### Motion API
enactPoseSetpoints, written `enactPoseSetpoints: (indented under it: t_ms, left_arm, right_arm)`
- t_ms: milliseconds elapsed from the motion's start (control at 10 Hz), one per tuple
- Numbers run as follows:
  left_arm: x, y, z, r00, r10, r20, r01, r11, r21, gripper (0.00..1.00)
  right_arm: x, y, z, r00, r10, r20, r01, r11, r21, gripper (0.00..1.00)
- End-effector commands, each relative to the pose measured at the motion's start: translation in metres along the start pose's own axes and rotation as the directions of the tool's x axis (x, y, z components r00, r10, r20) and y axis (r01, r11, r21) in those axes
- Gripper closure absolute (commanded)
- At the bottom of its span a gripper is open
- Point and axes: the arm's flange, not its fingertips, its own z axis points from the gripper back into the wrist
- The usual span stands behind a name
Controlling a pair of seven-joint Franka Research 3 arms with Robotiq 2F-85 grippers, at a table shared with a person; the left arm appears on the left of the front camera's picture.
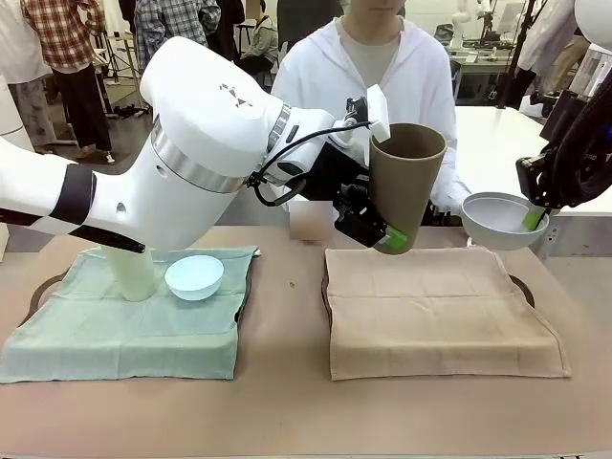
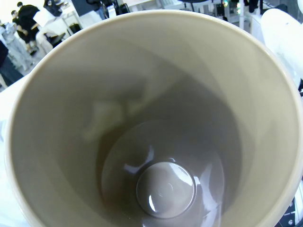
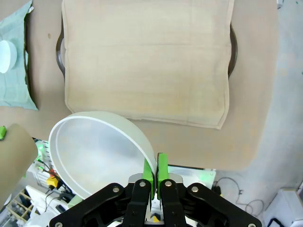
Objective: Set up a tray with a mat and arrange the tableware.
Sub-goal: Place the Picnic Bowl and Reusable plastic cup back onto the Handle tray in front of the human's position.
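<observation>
My left gripper (image 1: 388, 235) is shut on the lower wall of the brown cup (image 1: 405, 182), holding it tilted in the air above the far edge of the beige mat (image 1: 440, 311). The left wrist view looks straight down into the brown cup (image 2: 151, 123). At the right, my right gripper (image 3: 156, 166) is shut on the rim of the white bowl (image 3: 94, 151), which hangs beyond the mat's far right corner (image 1: 497, 220). The light blue bowl (image 1: 194, 277) and the pale green cup (image 1: 129, 273), partly hidden by my left arm, stand on the green mat (image 1: 115, 335).
Each mat lies on a dark tray whose rim (image 1: 517, 283) peeks out at the sides. A person in a white top (image 1: 382, 67) stands at the far side of the table. Bare tabletop (image 1: 287, 382) separates the two trays.
</observation>
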Motion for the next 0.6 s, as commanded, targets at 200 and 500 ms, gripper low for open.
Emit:
enactPoseSetpoints:
  t_ms: [200, 500]
  left_arm:
    - [0.003, 0.001, 0.001, 1.0, -0.002, 0.004, 0.002, 1.0, -0.008, 0.32]
    - [-0.021, 0.016, -0.009, 1.0, 0.007, 0.024, -0.007, 1.0, -0.026, 0.2]
  right_arm:
    - [0.002, 0.0, -0.001, 1.0, 0.0, 0.003, 0.0, 1.0, -0.001, 1.0]
    - [0.017, -0.009, -0.019, 1.0, -0.019, -0.012, 0.019, 1.0, -0.003, 0.96]
